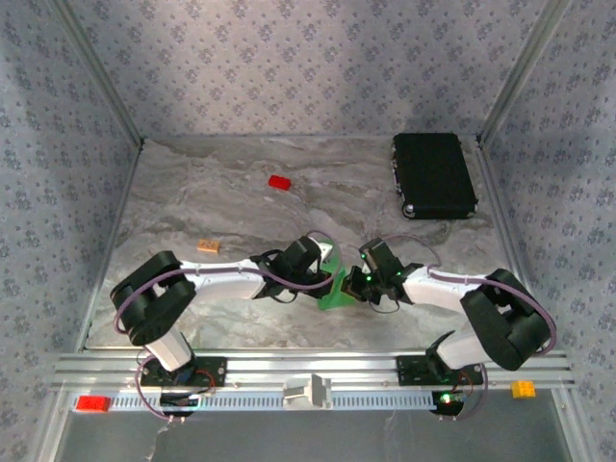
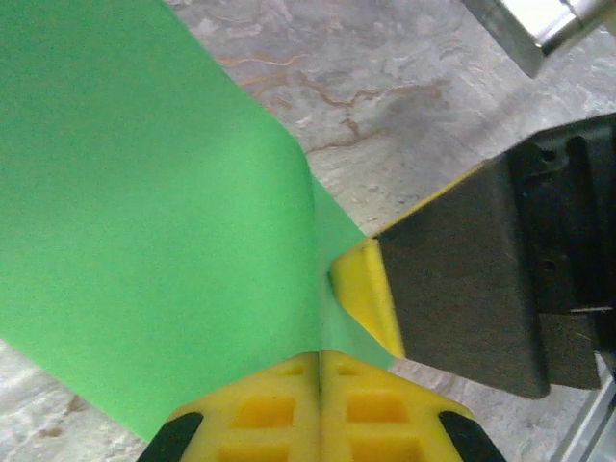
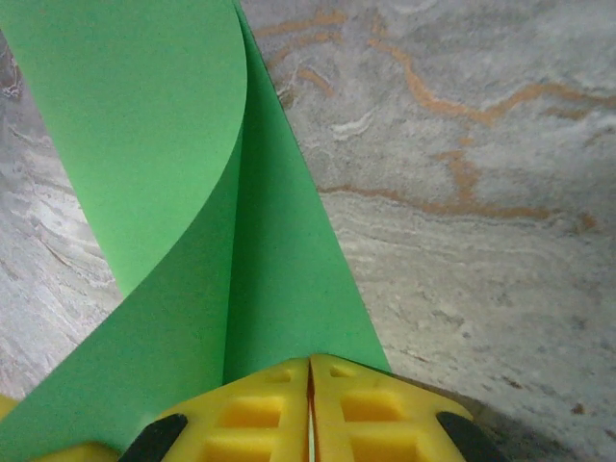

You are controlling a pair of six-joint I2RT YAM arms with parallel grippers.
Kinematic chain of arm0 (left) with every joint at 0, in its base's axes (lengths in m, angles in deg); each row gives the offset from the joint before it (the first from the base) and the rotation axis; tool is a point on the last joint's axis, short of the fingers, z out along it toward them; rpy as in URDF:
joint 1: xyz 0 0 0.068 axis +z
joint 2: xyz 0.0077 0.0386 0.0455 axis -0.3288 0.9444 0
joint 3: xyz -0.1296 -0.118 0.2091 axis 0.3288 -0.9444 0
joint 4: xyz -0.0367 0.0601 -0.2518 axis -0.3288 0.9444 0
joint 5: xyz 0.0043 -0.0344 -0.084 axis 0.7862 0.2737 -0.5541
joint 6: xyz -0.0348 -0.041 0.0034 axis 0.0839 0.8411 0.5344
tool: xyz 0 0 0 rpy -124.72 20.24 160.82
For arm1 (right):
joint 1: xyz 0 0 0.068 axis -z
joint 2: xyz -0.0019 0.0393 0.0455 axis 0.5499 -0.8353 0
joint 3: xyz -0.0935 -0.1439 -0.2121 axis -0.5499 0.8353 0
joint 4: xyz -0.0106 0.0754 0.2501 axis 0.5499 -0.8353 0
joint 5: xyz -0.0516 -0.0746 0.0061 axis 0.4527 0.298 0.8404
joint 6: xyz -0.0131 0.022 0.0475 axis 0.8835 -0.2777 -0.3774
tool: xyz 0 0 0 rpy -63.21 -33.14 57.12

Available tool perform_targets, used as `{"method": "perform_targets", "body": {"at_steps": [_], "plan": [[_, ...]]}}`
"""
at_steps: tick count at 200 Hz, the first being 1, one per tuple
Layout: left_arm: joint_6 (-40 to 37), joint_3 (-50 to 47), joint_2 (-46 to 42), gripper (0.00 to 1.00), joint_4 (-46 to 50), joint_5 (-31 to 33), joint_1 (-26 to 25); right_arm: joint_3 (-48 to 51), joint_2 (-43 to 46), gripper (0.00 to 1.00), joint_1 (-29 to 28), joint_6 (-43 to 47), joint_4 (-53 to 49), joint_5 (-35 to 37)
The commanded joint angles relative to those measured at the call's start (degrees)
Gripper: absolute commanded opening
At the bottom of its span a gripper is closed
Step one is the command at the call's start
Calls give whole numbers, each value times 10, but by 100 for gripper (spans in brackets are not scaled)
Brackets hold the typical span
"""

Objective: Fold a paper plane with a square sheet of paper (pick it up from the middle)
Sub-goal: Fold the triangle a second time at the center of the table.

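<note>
The square sheet of paper is bright green and hangs between my two grippers, just above the marble table near its front middle. It is bent into a loose curl with one straight crease. My left gripper is shut on one edge of the sheet, its yellow pads pressed together. My right gripper is nearly shut on the opposite edge, with paper running into the seam. In the left wrist view the right gripper's yellow finger touches the paper right beside my left fingertips.
A black rectangular case lies at the back right. A small red block sits at the back middle and a small orange block to the left. Patterned walls close in three sides. The metal rail runs along the front.
</note>
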Motion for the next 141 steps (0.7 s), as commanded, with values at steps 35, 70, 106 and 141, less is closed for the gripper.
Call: {"method": "perform_targets", "body": {"at_steps": [35, 70, 106, 141], "plan": [[-16, -3, -1, 2, 10, 13, 24, 14, -3, 10, -4, -6, -48, 29], [-20, -6, 3, 2, 14, 16, 33, 11, -1, 10, -4, -5, -47, 28], [-25, -4, 13, 2, 13, 12, 39, 11, -1, 11, -5, -6, -44, 26], [-23, -3, 23, 2, 11, 3, 41, 10, -1, 11, -7, -8, -42, 26]]}}
